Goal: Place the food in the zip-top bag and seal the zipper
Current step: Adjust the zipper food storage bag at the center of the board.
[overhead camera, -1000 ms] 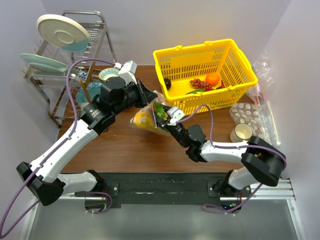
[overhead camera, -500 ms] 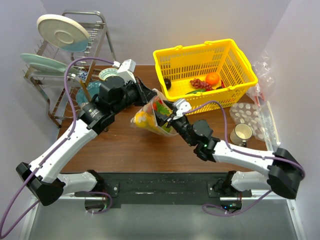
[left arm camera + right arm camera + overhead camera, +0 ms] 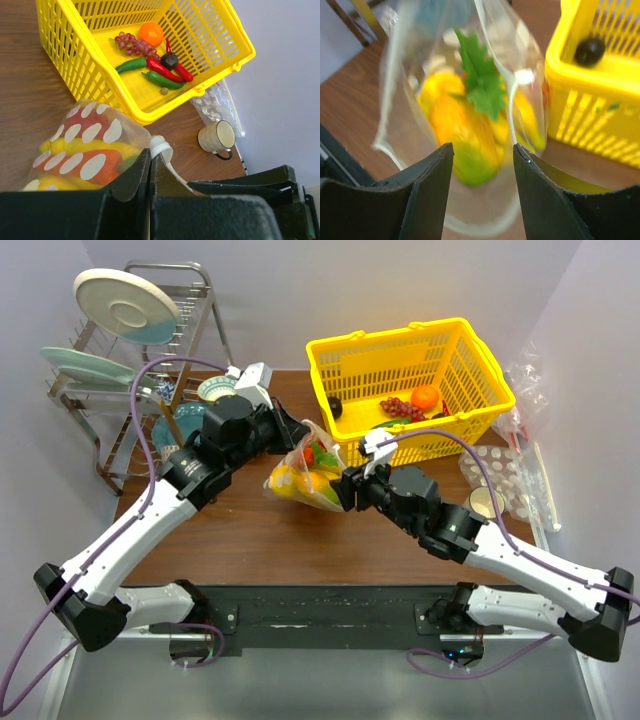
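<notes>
The clear zip-top bag [image 3: 305,475] hangs over the table in front of the basket. My left gripper [image 3: 293,435] is shut on its whitish zipper strip [image 3: 164,149], jaws pressed together in the left wrist view [image 3: 149,159]. Inside the bag I see the yellow banana bunch [image 3: 285,480], the orange-green mango-like fruit [image 3: 462,135] and a green leafy piece [image 3: 480,85]. I cannot make out the long dark green vegetable for certain. My right gripper [image 3: 345,487] is open and empty, just right of the bag; in its wrist view [image 3: 482,150] the bag mouth gapes between the fingers.
The yellow basket [image 3: 330,360] stands just behind the bag and holds red grapes [image 3: 130,44], a round orange [image 3: 151,33], peppers [image 3: 131,65] and a dark fruit [image 3: 590,50]. A mug [image 3: 482,505] and clear plastic [image 3: 520,380] lie at the right. A dish rack [image 3: 130,350] stands far left.
My right gripper has drawn back out of the bag toward the right and now stands open beside it. The left gripper keeps its hold; the bag has barely shifted.
</notes>
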You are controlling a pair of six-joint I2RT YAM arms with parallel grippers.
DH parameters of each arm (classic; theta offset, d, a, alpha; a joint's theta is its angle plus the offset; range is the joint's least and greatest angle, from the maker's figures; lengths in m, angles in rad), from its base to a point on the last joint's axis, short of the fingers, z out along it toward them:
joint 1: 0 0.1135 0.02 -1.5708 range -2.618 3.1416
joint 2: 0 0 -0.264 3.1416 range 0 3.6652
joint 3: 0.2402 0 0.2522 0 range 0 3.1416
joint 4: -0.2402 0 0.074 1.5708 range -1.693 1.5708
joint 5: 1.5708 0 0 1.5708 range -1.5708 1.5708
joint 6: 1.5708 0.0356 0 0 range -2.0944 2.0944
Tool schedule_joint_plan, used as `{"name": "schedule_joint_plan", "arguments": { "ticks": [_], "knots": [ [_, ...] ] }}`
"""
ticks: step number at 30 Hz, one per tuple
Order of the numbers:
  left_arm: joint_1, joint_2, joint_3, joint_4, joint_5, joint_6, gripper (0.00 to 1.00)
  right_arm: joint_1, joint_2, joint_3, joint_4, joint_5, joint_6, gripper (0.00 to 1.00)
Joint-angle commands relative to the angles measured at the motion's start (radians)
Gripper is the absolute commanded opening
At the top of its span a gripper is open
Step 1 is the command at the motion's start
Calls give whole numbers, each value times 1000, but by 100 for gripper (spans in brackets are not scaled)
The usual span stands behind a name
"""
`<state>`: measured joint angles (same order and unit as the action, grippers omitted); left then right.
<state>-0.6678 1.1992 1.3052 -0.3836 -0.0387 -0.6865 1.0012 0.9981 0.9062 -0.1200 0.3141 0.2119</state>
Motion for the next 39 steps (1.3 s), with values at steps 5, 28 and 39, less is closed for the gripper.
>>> {"name": "schedule_joint_plan", "arguments": {
  "ticks": [5,28,39],
  "knots": [
    [5,-24,-6,71,-10,30,0,2,-72,-39,-242,69,170,53],
    [4,-56,-195,54,-27,100,0,2,192,324,-317,131,143,0],
    [5,-62,-208,37,77,186,0,1,315,378,-249,91,144,0]
  ]
}}
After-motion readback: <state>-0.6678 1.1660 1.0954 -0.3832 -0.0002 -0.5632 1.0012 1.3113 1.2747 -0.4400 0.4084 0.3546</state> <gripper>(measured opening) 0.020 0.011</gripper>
